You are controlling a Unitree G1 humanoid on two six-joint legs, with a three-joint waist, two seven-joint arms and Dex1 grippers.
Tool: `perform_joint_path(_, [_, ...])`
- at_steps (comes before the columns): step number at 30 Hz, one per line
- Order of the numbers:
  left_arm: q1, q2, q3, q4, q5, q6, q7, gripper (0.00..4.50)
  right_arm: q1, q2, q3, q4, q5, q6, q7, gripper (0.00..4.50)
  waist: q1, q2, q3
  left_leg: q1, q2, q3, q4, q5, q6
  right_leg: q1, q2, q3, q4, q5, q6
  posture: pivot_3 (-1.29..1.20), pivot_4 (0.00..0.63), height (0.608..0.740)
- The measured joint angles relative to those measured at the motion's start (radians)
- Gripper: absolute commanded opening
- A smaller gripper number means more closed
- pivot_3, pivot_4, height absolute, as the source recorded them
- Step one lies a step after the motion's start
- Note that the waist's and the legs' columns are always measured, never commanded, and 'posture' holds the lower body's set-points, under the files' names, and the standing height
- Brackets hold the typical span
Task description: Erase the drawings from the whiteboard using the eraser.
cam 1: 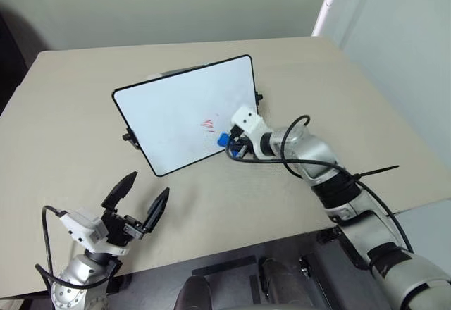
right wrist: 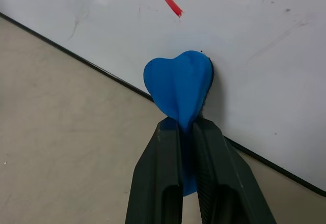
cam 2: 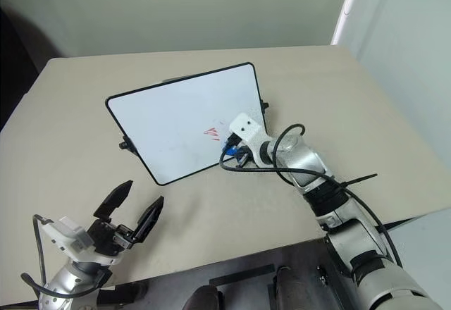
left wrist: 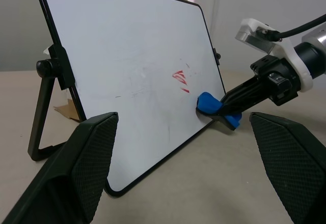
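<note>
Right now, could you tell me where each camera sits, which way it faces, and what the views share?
Left and right eye views: on the head, looking forward and down over the table at the whiteboard; both arms show.
Left wrist view: low over the table, facing the board's front between the open left pincer.
Right wrist view: close along the right pincer, shut on the eraser against the board.
Shared: all show the eraser just below the drawings.
</note>
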Motion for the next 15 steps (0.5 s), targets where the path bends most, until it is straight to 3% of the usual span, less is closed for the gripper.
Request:
perform_joint_path(11, [-0.002, 0.0, 0.001, 0.001, 0.0, 0.0, 0.0, 4.5, -0.171, 0.061, -0.164, 0.084, -0.001, -0.08, -0.078, 0.18, -0.001, 0.0, 0.0, 0.001, 0.0, -0.001, 0.0, 0.0, 0.0, -0.001, 0.0, 0.0, 0.002, 0.0, 0.001, 0.0, 0.15, 0.74])
perform_joint_path(15, [-0.003, 0.0, 0.001, 0.001, 0.0, 0.0, 0.0, 4.5, -0.17, 0.065, -0.167, 0.08, -0.002, -0.082, -0.08, 0.18, -0.001, 0.0, 0.0, 0.0, 0.0, -0.001, -0.001, 0.0, 0.0, 0.0, 0.0, 0.0, 0.0, 0.0, 0.001, 0.0, 0.15, 0.74])
